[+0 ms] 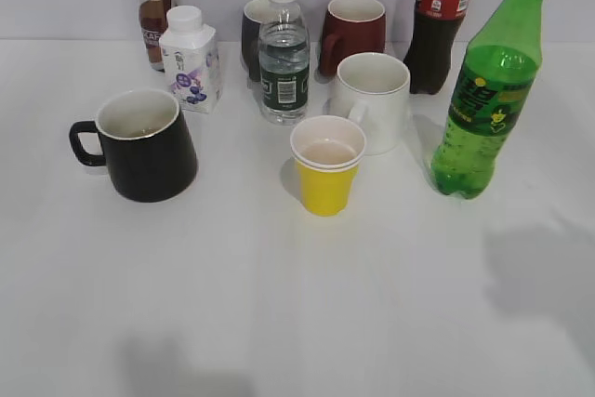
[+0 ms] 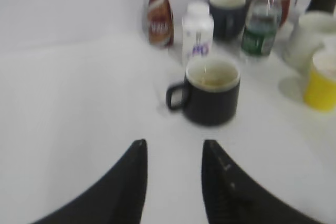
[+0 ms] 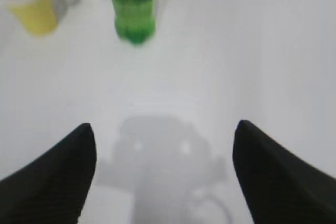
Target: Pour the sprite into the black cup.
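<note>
The sprite (image 1: 488, 90), a tall green bottle with a green-and-yellow label, stands upright at the right of the table; its lower part also shows in the right wrist view (image 3: 132, 3). The black cup (image 1: 144, 144), glossy with a white interior and its handle to the left, stands at the left and also shows in the left wrist view (image 2: 211, 91). My left gripper (image 2: 172, 145) is open and empty, short of the cup. My right gripper (image 3: 164, 129) is wide open and empty, short of the bottle. Neither gripper shows in the exterior view.
A yellow paper cup (image 1: 326, 165) and a white mug (image 1: 372, 99) stand mid-table. Behind them are a clear water bottle (image 1: 284, 53), a white milk carton (image 1: 191, 60), a brown drink bottle (image 1: 152, 6), a dark mug (image 1: 253, 34), a dark red mug (image 1: 353, 33) and a cola bottle (image 1: 440, 20).
</note>
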Controlling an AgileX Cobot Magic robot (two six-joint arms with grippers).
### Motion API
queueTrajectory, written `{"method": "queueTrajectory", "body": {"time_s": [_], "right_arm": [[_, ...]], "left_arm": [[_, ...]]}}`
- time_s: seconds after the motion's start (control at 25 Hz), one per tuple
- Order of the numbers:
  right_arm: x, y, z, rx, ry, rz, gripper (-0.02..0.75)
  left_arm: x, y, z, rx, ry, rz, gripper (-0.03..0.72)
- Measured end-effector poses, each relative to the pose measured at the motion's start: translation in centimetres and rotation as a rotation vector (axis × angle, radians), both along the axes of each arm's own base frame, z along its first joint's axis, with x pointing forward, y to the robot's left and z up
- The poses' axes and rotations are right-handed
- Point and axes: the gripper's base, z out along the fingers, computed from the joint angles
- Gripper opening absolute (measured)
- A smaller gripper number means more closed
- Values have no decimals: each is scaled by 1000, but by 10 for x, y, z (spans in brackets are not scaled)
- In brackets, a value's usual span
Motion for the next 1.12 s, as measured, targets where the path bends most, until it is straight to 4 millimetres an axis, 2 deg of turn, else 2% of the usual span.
{"method": "queueTrajectory", "body": {"time_s": [0.12,0.24,0.44,0.56,0.72,1.12], "right_arm": [[-36,-13,-13,-35,153,-17,617],[-69,-25,-29,-62,259,-30,609],[-102,-35,-54,-58,310,-26,598],[-107,-34,-72,-40,315,-7,596],[-102,-30,-74,14,229,17,596],[-99,-28,-76,28,214,20,594]], "left_arm": [[-22,7,-11,25,81,6,288],[-41,13,-20,22,123,18,335],[-62,21,-32,9,184,64,389],[-64,23,-41,7,181,69,395],[-59,21,-43,-1,143,67,398],[-52,19,-45,-5,97,67,396]]}}
